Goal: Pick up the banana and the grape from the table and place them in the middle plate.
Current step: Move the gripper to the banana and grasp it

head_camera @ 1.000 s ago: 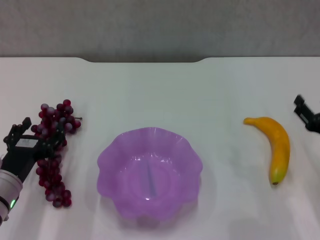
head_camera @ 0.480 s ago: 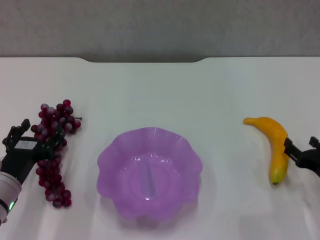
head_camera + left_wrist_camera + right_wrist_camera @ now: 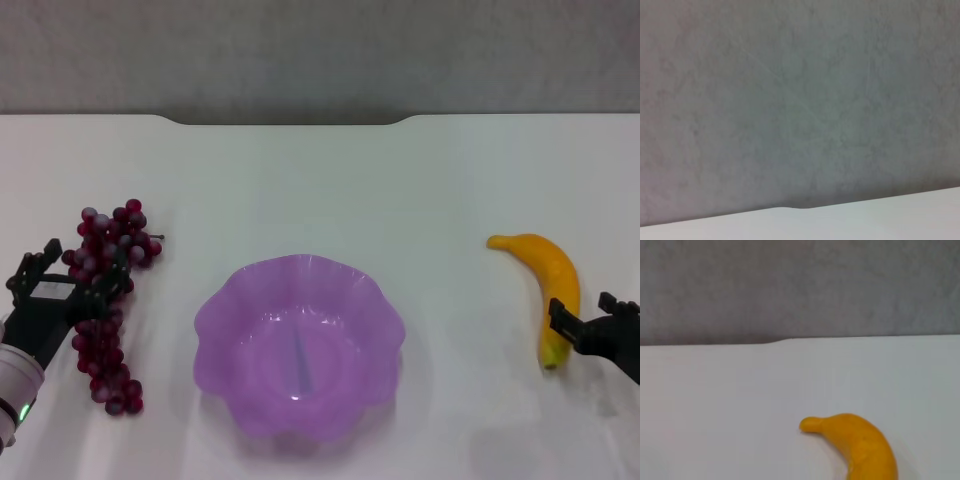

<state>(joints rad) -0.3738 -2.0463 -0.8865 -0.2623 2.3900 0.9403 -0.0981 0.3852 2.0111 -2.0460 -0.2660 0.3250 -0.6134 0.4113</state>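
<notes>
Left gripper: your spread fingers are above the grape, frame left.
Right gripper: spread at the banana, lower right.

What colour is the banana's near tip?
Greenish-yellow with a dark end on the banana; it shows best in the head view.

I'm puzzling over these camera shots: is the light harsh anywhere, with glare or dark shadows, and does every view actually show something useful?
Head view: soft, even light; the middle plate, grape and banana throw only faint shadows on the table, with no strong glare. Right wrist view: the banana is cut off at the picture's edge. Left wrist view: only grey wall and a strip of table.
</notes>
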